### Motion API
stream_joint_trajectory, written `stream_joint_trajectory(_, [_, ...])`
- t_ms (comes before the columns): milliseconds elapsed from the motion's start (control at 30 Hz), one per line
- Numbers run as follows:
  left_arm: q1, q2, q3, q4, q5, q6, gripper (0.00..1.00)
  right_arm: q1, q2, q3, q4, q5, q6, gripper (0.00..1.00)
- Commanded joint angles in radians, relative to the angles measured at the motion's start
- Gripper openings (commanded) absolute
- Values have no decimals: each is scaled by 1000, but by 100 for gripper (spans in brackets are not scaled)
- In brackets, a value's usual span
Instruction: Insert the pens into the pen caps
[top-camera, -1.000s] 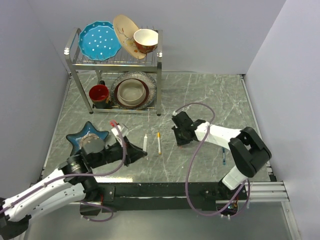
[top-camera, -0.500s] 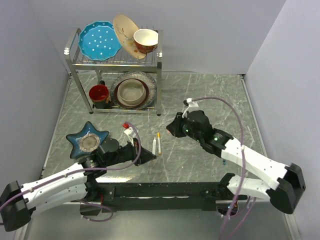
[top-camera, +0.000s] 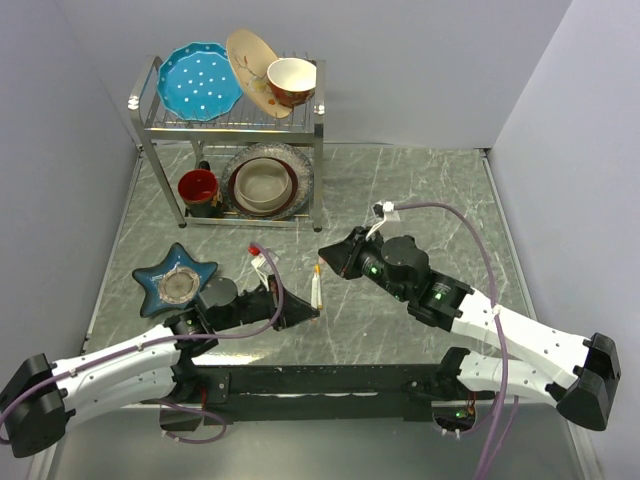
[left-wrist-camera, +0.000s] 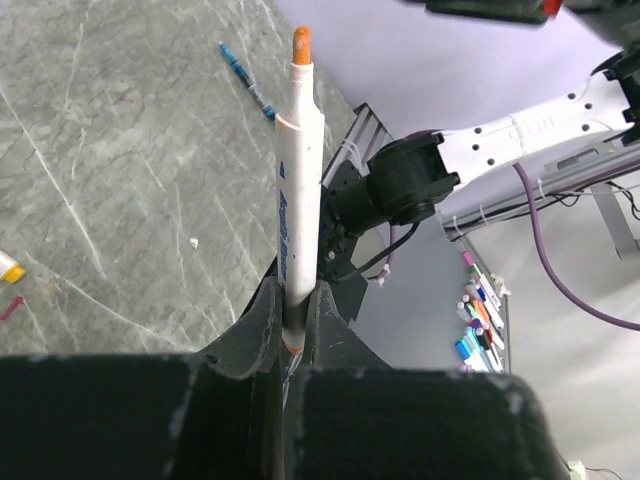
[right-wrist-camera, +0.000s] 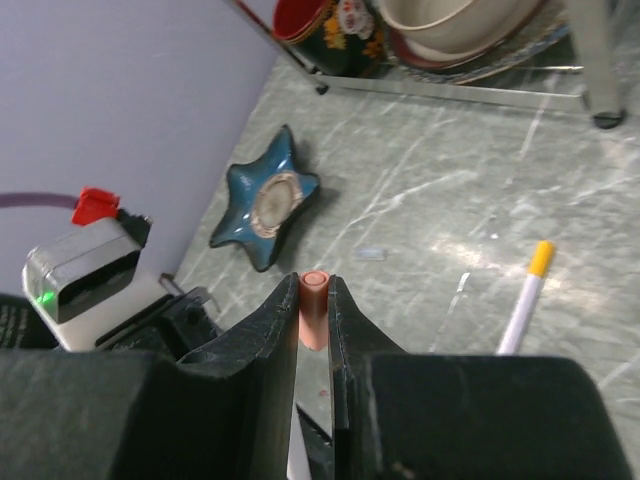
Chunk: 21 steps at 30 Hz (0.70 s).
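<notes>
Nearer now, left hand (left-wrist-camera: 292, 305) clamps a white pen (left-wrist-camera: 298, 170), right hand (right-wrist-camera: 314, 292) pinches an orange cap (right-wrist-camera: 314, 318).

The marble table (top-camera: 420, 190) bears a dish rack (top-camera: 230, 127) at its far-left corner, a star dish (top-camera: 172, 280) near its left edge, a yellow-tipped pen (right-wrist-camera: 520, 305) mid-surface, and a blue pen (left-wrist-camera: 245, 75).

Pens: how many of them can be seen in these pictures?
3. One white pen is clamped in the left gripper; a second white pen, with a yellow end, lies on the table; a blue pen lies there too, seen only from the left wrist.
</notes>
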Motion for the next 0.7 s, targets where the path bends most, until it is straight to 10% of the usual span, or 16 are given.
stream_joint_trajectory(0, [0,-32,8,51,16,-8,1,43,-33,-34,140,16,36,0])
stream_joint_trajectory(667, [0,-70,-5,26,72,8,1,73,-66,-30,145,47,16,0])
